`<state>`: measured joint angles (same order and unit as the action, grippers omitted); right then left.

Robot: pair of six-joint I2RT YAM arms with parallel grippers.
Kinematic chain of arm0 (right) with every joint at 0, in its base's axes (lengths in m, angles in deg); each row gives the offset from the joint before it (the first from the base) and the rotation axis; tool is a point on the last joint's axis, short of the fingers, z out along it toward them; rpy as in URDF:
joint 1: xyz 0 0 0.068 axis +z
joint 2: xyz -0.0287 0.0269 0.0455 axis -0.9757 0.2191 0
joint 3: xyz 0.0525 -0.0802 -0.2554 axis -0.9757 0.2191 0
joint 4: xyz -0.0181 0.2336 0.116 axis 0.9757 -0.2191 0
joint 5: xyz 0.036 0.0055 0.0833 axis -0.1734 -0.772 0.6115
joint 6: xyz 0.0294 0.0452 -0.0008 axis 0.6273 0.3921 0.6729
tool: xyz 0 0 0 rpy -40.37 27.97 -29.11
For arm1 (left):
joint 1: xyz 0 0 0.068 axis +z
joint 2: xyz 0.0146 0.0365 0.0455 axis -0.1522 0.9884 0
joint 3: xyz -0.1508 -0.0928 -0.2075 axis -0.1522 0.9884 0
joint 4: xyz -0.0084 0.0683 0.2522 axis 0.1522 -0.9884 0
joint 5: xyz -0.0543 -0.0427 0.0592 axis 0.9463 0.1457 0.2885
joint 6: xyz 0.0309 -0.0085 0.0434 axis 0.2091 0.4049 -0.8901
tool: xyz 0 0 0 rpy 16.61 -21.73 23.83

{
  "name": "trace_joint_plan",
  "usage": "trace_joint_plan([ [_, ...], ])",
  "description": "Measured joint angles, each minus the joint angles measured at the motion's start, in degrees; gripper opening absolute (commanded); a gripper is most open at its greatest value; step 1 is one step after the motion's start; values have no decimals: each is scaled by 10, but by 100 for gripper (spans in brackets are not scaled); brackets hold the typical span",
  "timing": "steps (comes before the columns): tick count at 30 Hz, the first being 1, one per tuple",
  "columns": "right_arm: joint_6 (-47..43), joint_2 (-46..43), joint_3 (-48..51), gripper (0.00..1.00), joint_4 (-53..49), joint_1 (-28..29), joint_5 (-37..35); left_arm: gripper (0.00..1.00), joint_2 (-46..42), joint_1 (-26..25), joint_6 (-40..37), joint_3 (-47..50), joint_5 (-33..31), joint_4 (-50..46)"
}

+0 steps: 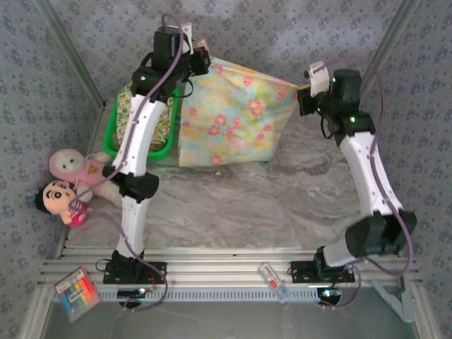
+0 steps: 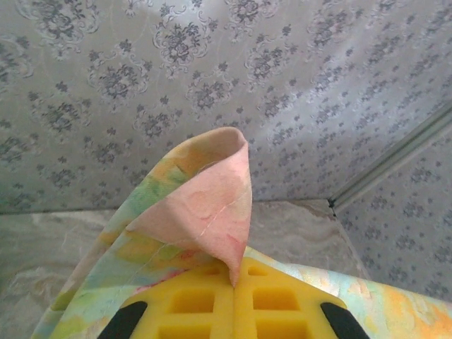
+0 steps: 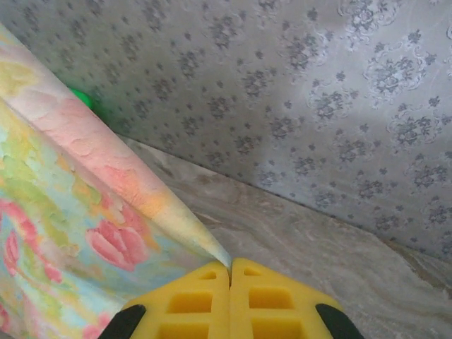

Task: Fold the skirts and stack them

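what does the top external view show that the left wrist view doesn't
Top external: the whole pastel skirt stretched between the left end effector and right end effector, plus the green basket with a floral skirt in it and two plush dolls at the table's left side. Left wrist: a close look at its yellow fingers shut on a folded-over corner of that skirt. Both: the pastel skirt, the marbled table and the patterned wall.

Pastel skirt (image 1: 233, 116) in yellow, blue and pink blossoms; bright green basket (image 1: 110, 145); grey-veined marble-look table (image 1: 268, 205); walls (image 1: 296, 28) in grey damask print; pink-clad plush dolls (image 1: 73, 168).
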<state>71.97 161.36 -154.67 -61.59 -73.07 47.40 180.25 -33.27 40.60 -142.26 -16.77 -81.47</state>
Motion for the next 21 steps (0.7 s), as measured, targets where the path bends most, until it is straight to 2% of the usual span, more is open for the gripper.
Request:
trace_joint_plan([
  [4,-37,74,-105,0,-22,-16,0,0,31,6,3,-7,13,34],
  [7,-80,78,-137,0,-32,-16,-9,0,29,7,-6,-12,23,44],
  [9,-113,56,-122,0,-31,-11,-22,0,22,6,-19,-14,25,42],
  [13,-175,-34,16,0,-7,28,-77,0,-4,0,-38,16,14,10],
  [15,-200,-83,113,0,2,64,-117,0,-43,-10,-40,103,-2,2],
  [17,-213,-112,199,0,9,104,-156,0,-109,-21,-37,270,-16,30],
  [18,-214,-123,249,0,6,131,-179,0,-150,-27,-29,385,-20,60],
  [19,-214,-125,284,0,-1,153,-194,4,-183,-31,-19,480,-23,90],
  [20,-208,-124,322,10,-12,179,-207,7,-219,-35,-1,588,-27,117],
  [21,-193,-119,356,30,-28,205,-212,13,-250,-37,25,695,-28,138],
])
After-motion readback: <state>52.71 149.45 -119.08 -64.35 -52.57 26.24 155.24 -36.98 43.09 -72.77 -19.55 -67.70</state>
